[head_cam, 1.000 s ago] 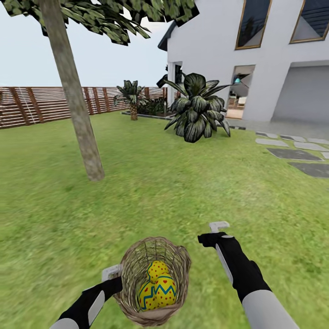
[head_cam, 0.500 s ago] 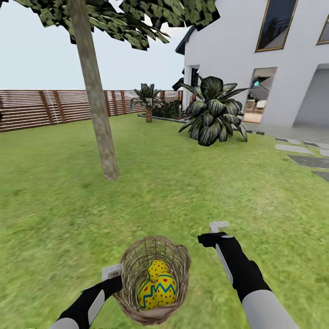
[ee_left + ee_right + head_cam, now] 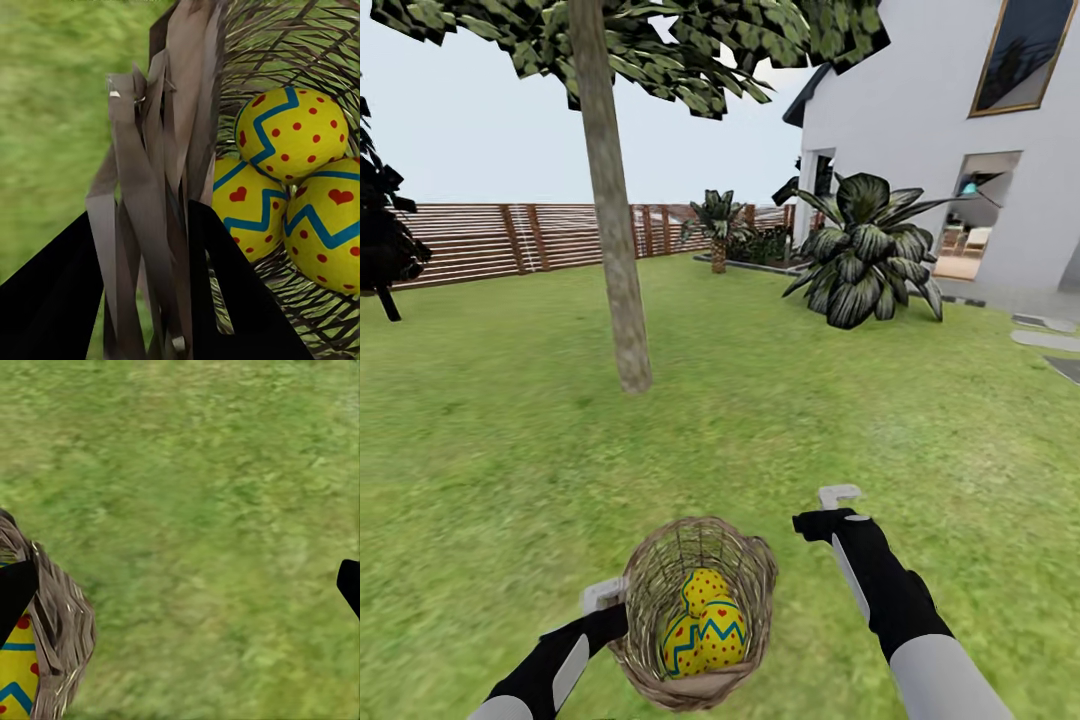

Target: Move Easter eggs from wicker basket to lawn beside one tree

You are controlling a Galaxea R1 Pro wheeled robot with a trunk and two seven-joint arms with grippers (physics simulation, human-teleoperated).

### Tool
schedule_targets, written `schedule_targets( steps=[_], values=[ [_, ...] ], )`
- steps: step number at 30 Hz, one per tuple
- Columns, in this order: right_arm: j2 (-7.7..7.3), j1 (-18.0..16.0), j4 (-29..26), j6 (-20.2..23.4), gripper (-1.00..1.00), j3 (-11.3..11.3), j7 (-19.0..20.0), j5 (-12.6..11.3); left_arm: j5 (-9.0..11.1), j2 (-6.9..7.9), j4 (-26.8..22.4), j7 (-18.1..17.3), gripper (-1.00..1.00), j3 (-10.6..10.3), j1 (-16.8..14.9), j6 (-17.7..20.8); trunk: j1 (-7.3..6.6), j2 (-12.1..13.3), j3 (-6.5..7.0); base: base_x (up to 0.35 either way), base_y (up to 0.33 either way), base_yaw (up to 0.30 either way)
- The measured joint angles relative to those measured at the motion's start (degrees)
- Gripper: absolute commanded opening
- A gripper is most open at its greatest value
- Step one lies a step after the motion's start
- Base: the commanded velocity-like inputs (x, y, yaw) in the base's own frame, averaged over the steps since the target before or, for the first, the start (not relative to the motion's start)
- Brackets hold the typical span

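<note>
Eggs (image 3: 289, 135), three counted in the left wrist view, all lie in the one basket (image 3: 695, 610) at lower centre of the head view, carried by the left gripper (image 3: 605, 598), pinched on its rim. The right gripper (image 3: 838, 503), lower right, is spread and holds nothing. Over the last second the whole view has swung: the pale tree (image 3: 622, 300) has slid from left toward centre, so the robot is turning toward it, which suggests it is the chosen spot. Farther off stand one dark tree (image 3: 385, 240) at the left edge, a fence (image 3: 510, 240) and a house (image 3: 960, 130).
</note>
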Motion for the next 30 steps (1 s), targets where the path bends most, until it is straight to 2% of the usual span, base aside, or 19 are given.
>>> schedule_targets(
  steps=[30],
  values=[
    [0.0,0.0,-0.01,-0.05,1.0,0.08,-0.07,0.0,-0.02,0.0,0.01,0.0,-1.0,-0.01,0.0,0.0,0.0,0.0,0.13,0.0,0.0,0.291]
  ],
)
